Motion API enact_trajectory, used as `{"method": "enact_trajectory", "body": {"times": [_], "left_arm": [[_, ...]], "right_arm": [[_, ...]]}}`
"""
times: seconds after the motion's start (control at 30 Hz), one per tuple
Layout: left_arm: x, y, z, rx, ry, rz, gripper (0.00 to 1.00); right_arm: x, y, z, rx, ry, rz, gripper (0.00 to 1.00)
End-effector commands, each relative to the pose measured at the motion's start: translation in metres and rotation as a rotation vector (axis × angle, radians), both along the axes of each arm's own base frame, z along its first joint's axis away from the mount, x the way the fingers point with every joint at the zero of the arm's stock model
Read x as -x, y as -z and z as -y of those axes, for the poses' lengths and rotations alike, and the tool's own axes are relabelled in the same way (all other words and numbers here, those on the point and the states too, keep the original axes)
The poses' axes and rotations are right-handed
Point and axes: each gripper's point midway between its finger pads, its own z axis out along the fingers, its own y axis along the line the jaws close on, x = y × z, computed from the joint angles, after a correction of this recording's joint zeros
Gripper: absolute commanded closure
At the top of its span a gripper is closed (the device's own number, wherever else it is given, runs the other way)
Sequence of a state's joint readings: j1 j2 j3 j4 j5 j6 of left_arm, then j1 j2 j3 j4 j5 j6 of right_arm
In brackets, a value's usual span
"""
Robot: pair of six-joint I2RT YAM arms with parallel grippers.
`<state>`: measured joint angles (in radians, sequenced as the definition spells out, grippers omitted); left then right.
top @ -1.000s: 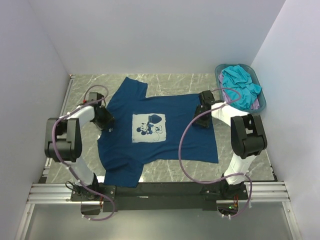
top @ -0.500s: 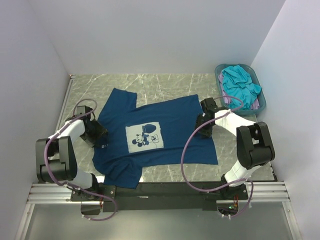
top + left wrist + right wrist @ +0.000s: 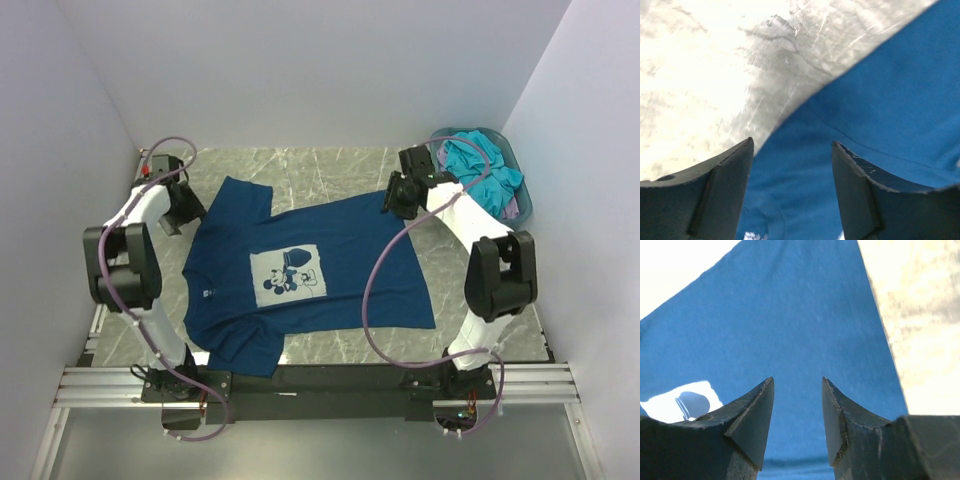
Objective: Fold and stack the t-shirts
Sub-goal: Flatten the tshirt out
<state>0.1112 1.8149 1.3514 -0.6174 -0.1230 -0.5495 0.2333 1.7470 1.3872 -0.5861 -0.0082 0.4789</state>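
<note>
Navy t-shirt (image 3: 360, 270) lies flat on bench (image 3: 330, 165), print up, long axis left to right: collar and sleeves toward left arm, hem (image 3: 428, 290) toward right arm. Left end effector (image 3: 183, 208) low at outer edge of far sleeve (image 3: 245, 195), fingers spread, nothing between them; wrist view shows cloth edge running diagonally under the gap. Right end effector (image 3: 397, 195) over far hem corner, fingers apart and empty, cloth beneath, hem edge just to its right. Each arm sits nearest its own far corner, so the likely next move is pinching the far edge and folding toward the near side. Turquoise t-shirt (image 3: 480, 170) and lilac t-shirt (image 3: 512, 210) wait bunched in basket (image 3: 436, 150), far right
</note>
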Motion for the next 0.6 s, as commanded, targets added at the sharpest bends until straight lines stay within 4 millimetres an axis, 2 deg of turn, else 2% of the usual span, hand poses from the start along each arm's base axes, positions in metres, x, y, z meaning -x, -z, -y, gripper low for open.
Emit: {"method": "enact_trajectory", "body": {"times": [0.0, 0.07, 0.33, 0.57], "left_arm": [[-0.005, 0.007, -0.004, -0.053, 0.058, -0.034, 0.32], [-0.010, 0.012, -0.003, -0.052, 0.072, -0.037, 0.37], [-0.018, 0.034, 0.006, -0.042, 0.123, -0.086, 0.38], [-0.030, 0.040, 0.012, -0.046, 0.138, -0.091, 0.43]], "right_arm": [[-0.020, -0.009, 0.000, 0.039, -0.015, 0.037, 0.50], [-0.024, -0.010, 0.004, 0.064, -0.008, 0.044, 0.50], [-0.044, -0.006, 0.003, 0.090, -0.027, 0.062, 0.50], [-0.061, 0.004, 0.007, 0.140, -0.030, 0.080, 0.50]]}}
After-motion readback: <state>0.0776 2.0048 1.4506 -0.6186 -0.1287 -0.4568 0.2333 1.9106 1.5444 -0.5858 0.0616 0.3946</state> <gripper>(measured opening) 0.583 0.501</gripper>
